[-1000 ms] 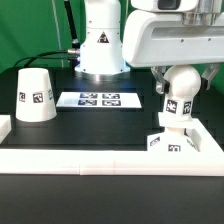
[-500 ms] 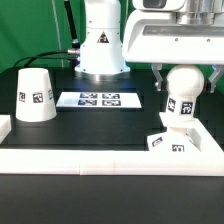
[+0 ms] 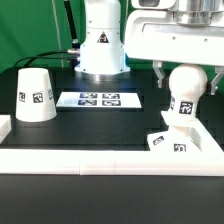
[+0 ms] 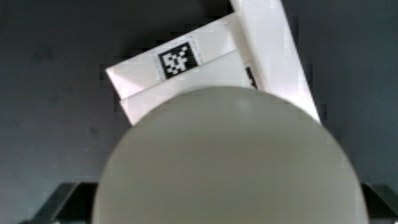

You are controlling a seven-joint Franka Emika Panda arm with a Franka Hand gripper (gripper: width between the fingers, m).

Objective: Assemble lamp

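Note:
My gripper [image 3: 186, 76] is shut on the white ball-shaped bulb [image 3: 184, 93], with one dark finger on each side of the ball. The bulb hangs upright, stem down, at the exterior view's right. Its stem end is at the top of the small blocky base [image 3: 167, 141]; I cannot tell whether they touch. The base stands upright in the corner of the white rail. In the wrist view the bulb [image 4: 217, 160] fills most of the picture and the tagged base [image 4: 182, 62] shows beyond it. The cone shade [image 3: 35, 95] stands wide end down at the exterior view's left.
The marker board [image 3: 100, 99] lies flat on the black table at the middle back. A raised white rail [image 3: 90, 158] runs along the front and sides. The robot's white pedestal [image 3: 103, 45] stands behind the board.
My gripper has moved the bulb a little toward the exterior view's right, over the base. The shade and marker board have not moved.

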